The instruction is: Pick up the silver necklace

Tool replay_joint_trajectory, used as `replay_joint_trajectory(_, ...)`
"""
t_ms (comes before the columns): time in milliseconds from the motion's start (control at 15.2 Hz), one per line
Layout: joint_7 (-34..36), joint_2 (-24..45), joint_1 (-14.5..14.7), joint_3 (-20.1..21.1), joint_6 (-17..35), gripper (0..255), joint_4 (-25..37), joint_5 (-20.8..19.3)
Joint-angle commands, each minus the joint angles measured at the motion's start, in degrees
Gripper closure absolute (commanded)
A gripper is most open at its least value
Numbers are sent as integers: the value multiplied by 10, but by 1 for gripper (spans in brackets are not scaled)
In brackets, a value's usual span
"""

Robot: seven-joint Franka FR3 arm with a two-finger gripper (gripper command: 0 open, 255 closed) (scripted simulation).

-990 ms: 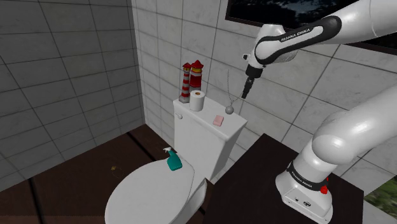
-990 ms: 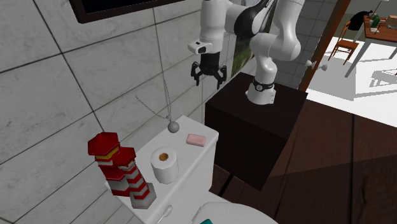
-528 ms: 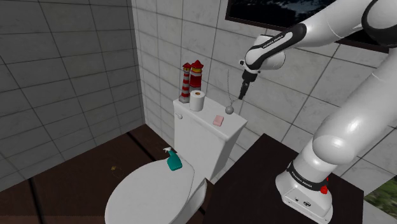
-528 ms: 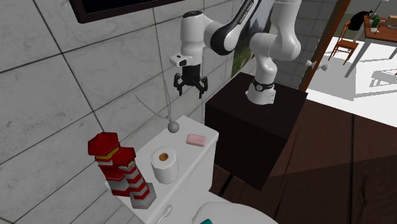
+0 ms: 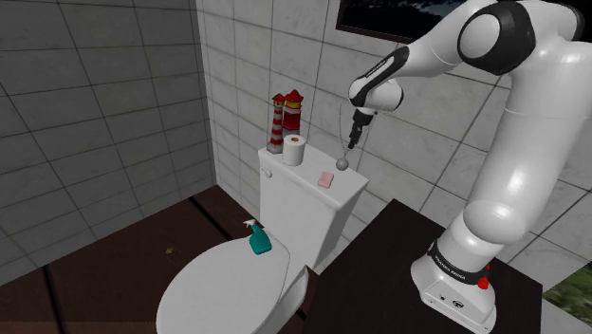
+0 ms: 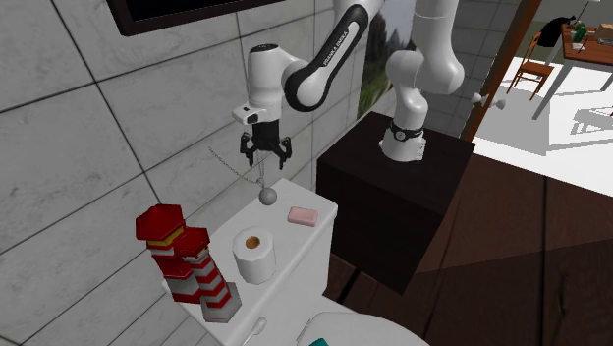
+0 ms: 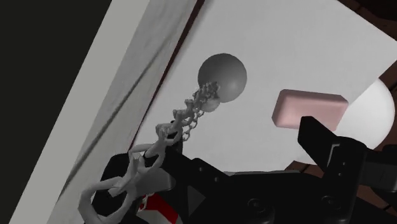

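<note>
1. Silver links and a grey ball make up the necklace [image 6: 266, 196]. The ball rests on the white cistern lid [image 6: 295, 246] straight below the claw [image 6: 264, 154]. The chain [image 7: 191, 118] climbs from the ball up against the tiled wall, passing the claw on the way.
2. Over the last second the claw has swung across from above the dark stand [image 6: 393, 211], where it was well off to one side of the chain. It has also dropped lower and now hangs right at the chain, above the ball.
3. The necklace itself has not shifted. The pink soap [image 6: 303, 215] just beside the ball and the paper roll [image 6: 254, 256] farther from the claw also sit as they did.
4. The claw is open. In the wrist view its two black fingers [image 7: 331, 149] stand wide apart. The chain runs from the ball down across the other finger, seemingly brushing it, and nothing is clasped.
5. The approach looks about finished and the grasp is not yet begun. The next move likely calls for a small sideways shift to bring the chain into the gap, and then a squeeze.
6. A chain this thin could slip between the pads. A nudge could also send it sliding down the wall onto the lid, where it would be harder to catch.
</note>
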Motion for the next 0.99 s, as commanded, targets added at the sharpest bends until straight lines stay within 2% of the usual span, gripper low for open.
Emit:
replay_joint_trajectory(0, -48, 48, -21, 12, 7, 0, 38, 38)
replay_joint_trajectory(528, -84, 99, -40, 36, 49, 0, 43, 80)
replay_joint_trajectory(660, -84, 99, -41, 37, 50, 0, 43, 80)
replay_joint_trajectory(726, -89, 103, -43, 40, 57, 255, 39, 86)
replay_joint_trajectory(924, -94, 105, -46, 42, 62, 255, 36, 89)
